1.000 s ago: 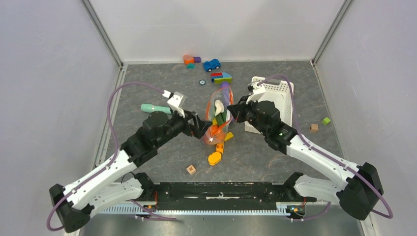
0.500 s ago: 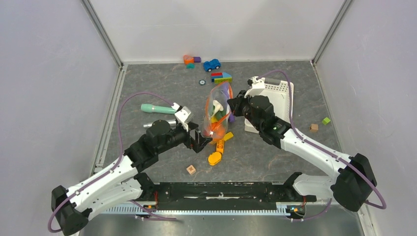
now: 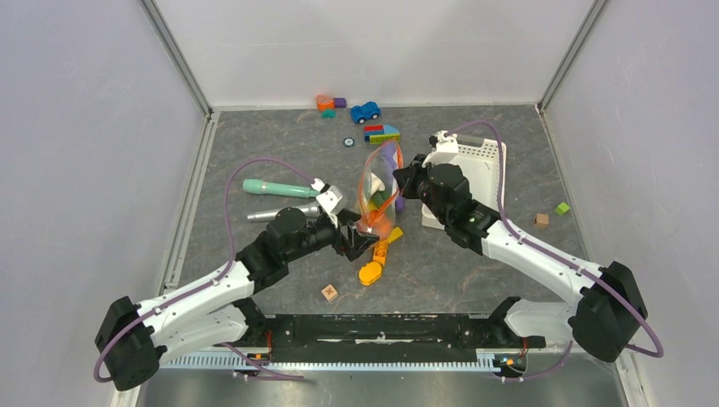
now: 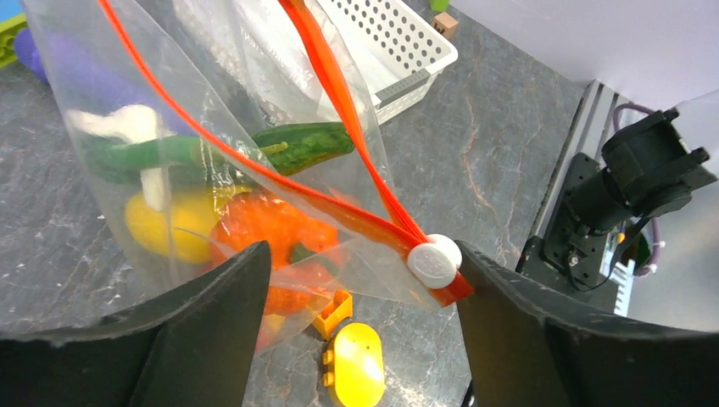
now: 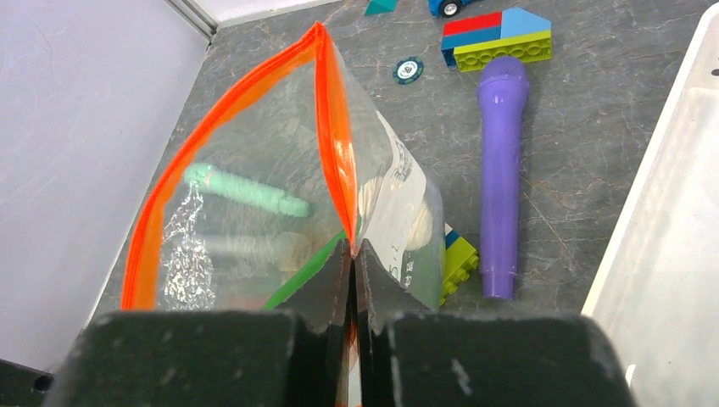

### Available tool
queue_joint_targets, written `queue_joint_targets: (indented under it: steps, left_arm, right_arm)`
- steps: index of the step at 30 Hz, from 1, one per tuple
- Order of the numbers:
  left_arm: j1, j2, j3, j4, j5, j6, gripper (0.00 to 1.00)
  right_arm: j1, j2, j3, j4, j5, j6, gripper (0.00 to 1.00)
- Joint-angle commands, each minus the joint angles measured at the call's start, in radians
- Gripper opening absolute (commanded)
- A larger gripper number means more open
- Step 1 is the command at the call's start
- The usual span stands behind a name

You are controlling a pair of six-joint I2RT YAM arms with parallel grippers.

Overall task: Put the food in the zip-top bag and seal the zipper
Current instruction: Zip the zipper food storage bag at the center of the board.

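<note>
Top external view shows a change over the last second: the left gripper [image 3: 357, 241] has swung from the side of the zip-top bag [image 3: 378, 182] round to the bag's near end. The right gripper [image 3: 404, 185] has shifted a little farther from it, so the bag now hangs stretched between the two tools.

The food that I can see is already inside. In the left wrist view the orange pumpkin [image 4: 271, 229], the yellow squash [image 4: 161, 225] and the green cucumber [image 4: 305, 144] lie behind the plastic, just ahead of the fingers.

The right gripper is pressed together on the zipper [image 5: 335, 144], and the orange-red strip runs straight ahead of its tips, where the mouth gapes open. The left gripper is spread wide and seems to grip nothing. The white slider [image 4: 434, 263] sits between its two fingers, close to one of them.

I judge that filling is finished and sealing begins: the left gripper must close on the slider and draw it along the strip toward the right gripper
</note>
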Motion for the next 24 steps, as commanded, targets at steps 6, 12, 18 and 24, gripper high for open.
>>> queue_joint_targets:
  steps: [6, 12, 18, 24]
  left_arm:
    - [-0.010, -0.022, -0.044, 0.129, -0.067, 0.013, 0.48]
    - [-0.010, -0.079, -0.056, 0.078, -0.079, 0.035, 0.19]
    - [-0.010, -0.140, -0.065, 0.065, -0.098, 0.057, 0.02]
    - [-0.010, -0.167, 0.007, -0.098, -0.028, 0.119, 0.02]
  right_arm:
    - [-0.004, -0.010, 0.023, 0.014, 0.047, 0.013, 0.04]
    - [-0.013, -0.025, 0.031, -0.033, 0.070, -0.034, 0.04]
    - [-0.023, -0.046, 0.020, -0.018, -0.051, -0.172, 0.15]
    - [-0.061, -0.084, 0.041, -0.059, -0.404, -0.666, 0.50]
